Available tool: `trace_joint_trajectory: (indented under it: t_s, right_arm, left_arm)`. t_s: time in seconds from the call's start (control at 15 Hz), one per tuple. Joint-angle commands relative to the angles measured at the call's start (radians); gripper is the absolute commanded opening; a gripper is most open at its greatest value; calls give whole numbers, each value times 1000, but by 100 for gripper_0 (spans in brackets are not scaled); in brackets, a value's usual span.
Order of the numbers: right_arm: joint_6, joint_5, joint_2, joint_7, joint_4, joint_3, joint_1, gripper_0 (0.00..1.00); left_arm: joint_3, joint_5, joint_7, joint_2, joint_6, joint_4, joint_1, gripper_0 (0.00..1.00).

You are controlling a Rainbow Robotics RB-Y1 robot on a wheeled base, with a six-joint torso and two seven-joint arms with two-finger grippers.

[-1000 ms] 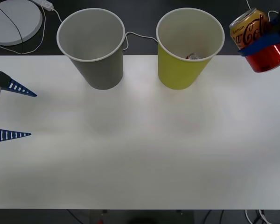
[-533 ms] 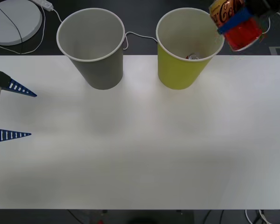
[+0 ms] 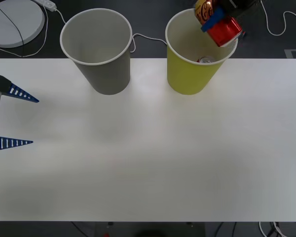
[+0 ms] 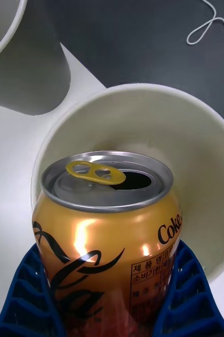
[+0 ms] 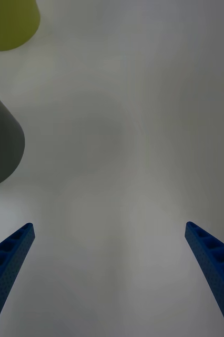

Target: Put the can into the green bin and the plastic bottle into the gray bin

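right claw (image 3: 218,19) gripping can (image 3: 218,22), over green bin (image 3: 192,74)

I see a white tabletop (image 3: 148,148) with two cup-shaped bins upright along its far edge: the gray bin (image 3: 101,54) toward the far-left corner, the green bin (image 3: 195,59) right of centre, apart from each other. Rest of the surface is plain white.

Two bins: one gray bin (image 3: 97,48), one green bin (image 3: 193,59). Two cans: the can (image 3: 217,22) between blue fingers, seemingly another silver-topped can (image 3: 205,60) inside.
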Motion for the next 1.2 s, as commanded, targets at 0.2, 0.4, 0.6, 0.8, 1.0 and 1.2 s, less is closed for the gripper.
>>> trace_joint_trajectory:
  t_s: [0.2, 0.4, 0.6, 0.8, 1.0, 1.2]
  right_arm:
    - [59, 65, 99, 41, 136, 0, -38, 0]
    - [64, 84, 108, 53, 151, 15, -49, 0]
    - [64, 87, 107, 87, 151, 15, -50, 32]
    - [62, 78, 93, 133, 148, 15, -52, 100]
    - [-5, 47, 36, 139, 74, 9, -52, 100]
    - [-25, -70, -44, 156, 27, -15, -47, 100]
  left_arm:
    - [0, 0, 0, 0, 0, 0, 0, 100]
    - [0, 0, 0, 0, 0, 0, 0, 100]
    - [0, 0, 0, 0, 0, 0, 0, 100]
    - [0, 0, 0, 0, 0, 0, 0, 100]
    - [0, 0, 0, 0, 0, 0, 0, 100]
    - [0, 0, 0, 0, 0, 0, 0, 100]
